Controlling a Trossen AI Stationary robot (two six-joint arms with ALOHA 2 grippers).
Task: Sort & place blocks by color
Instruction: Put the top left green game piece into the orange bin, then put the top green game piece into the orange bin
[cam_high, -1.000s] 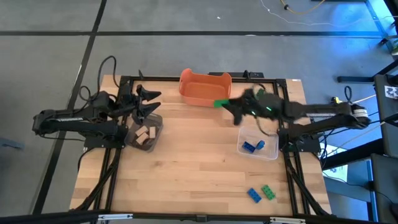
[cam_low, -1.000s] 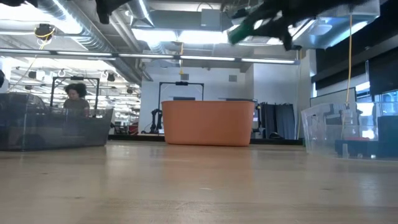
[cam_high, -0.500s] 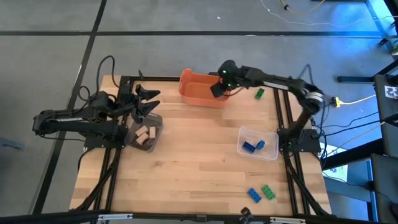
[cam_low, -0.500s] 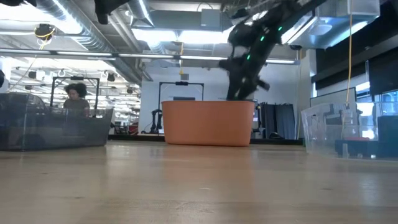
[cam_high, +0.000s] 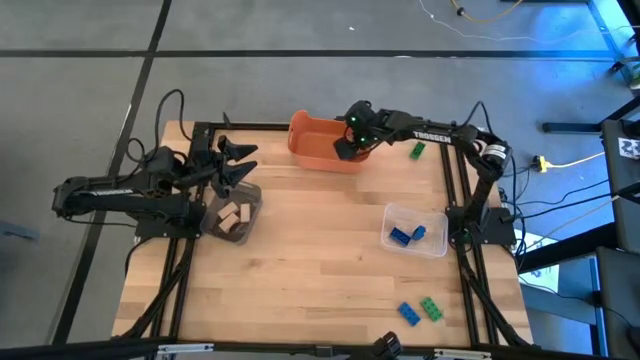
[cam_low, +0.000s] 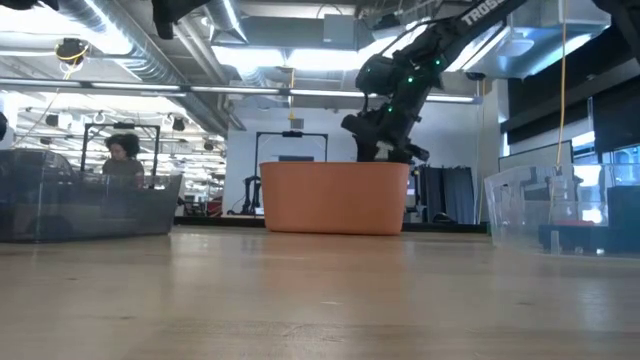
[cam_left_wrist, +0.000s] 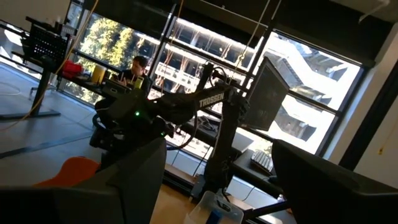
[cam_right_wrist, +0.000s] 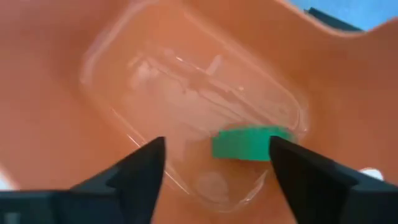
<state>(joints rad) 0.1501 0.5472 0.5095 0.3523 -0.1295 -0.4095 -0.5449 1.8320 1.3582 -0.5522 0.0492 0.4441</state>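
Observation:
My right gripper hangs open over the orange tub at the table's far edge, its fingers dipping to the rim in the low view. The right wrist view shows the fingers apart above a green block, which lies flat on the tub's floor. A second green block lies on the table right of the tub. A blue block and a green one rest near the near edge. My left gripper waits open over the dark container.
The dark container holds tan blocks. A clear bin on the right holds blue blocks. Bare wood spreads across the table's middle. A person sits far behind the table.
My right arm has swung from above the clear bin toward the table's far edge and come down over the orange tub. The green block seen at its fingertips a second ago now lies inside the tub. The left arm has kept still.

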